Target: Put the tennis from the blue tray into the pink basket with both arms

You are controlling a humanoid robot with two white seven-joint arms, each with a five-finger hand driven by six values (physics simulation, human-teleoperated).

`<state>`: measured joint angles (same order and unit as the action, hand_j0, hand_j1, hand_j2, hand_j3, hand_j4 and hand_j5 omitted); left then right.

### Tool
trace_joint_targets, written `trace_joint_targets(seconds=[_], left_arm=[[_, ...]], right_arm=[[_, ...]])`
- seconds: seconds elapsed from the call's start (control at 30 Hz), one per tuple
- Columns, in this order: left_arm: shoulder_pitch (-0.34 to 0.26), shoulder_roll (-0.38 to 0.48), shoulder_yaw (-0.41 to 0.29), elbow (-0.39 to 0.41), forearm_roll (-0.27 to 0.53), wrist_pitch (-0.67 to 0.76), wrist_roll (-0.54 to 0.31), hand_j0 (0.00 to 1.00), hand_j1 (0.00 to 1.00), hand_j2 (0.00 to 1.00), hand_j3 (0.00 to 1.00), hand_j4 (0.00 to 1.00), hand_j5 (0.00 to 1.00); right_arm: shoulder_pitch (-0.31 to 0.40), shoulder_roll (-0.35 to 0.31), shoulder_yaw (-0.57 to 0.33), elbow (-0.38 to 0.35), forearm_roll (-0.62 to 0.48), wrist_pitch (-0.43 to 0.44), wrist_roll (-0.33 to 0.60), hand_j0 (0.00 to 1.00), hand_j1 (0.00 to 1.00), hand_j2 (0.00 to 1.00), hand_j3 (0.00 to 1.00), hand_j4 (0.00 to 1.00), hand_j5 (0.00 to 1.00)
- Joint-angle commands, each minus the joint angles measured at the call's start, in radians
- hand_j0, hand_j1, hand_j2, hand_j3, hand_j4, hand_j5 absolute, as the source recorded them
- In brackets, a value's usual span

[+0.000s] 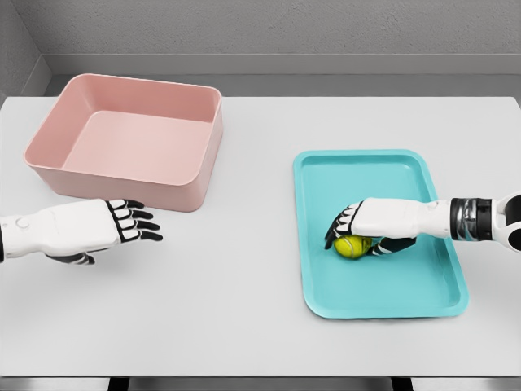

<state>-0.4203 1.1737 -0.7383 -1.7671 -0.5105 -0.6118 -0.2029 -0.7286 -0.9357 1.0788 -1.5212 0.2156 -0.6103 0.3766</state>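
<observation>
The right hand (pixel 366 232) is lying over the tennis ball (pixel 352 245) inside the blue tray (pixel 383 297), its fingers curling down around the ball's top and sides, so it is gripping the ball while the ball is sitting on the tray floor near the middle of the tray. The left hand (pixel 106 230) is hovering over the table (pixel 244 318) in front of the pink basket (pixel 130 134), fingers spread and holding nothing.

The main risk is lying in the grip itself: the ball is round and small against the hand, and if the fingers are closing only over its upper half it is likely to squirt out sideways and roll across the smooth tray floor. The tray's low raised rim is probably stopping such a roll (though a fast one might be hopping over it). A handover to the left hand is another weak point, since a sphere is offering little spare surface for a second hand. The basket is standing well apart from the tray, so the carry is long.

The ball is looking yellow-green and matte. The tray is a shallow, glossy rectangle with rounded corners. The basket is a deep, smooth-walled box with rounded corners and a lipped rim, empty inside.
</observation>
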Motion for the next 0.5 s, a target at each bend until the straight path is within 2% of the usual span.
trace_joint_targets(seconds=[0.0, 0.2, 0.47], left_arm=[[0.000, 0.001, 0.000, 0.000, 0.006, 0.001, 0.000, 1.00, 1.00, 1.00, 1.00, 1.00, 1.00], [0.000, 0.000, 0.000, 0.000, 0.006, 0.001, 0.000, 1.00, 1.00, 1.00, 1.00, 1.00, 1.00], [0.000, 0.000, 0.000, 0.000, 0.006, 0.001, 0.000, 1.00, 1.00, 1.00, 1.00, 1.00, 1.00]], right_arm=[[0.000, 0.000, 0.003, 0.004, 0.005, -0.001, 0.001, 0.61, 0.61, 0.61, 0.61, 0.61, 0.61], [-0.005, 0.005, 0.001, 0.004, 0.007, -0.001, 0.001, 0.56, 0.56, 0.56, 0.56, 0.56, 0.56], [-0.029, 0.006, -0.011, 0.000, 0.007, -0.001, -0.001, 0.56, 0.56, 0.56, 0.56, 0.56, 0.56]])
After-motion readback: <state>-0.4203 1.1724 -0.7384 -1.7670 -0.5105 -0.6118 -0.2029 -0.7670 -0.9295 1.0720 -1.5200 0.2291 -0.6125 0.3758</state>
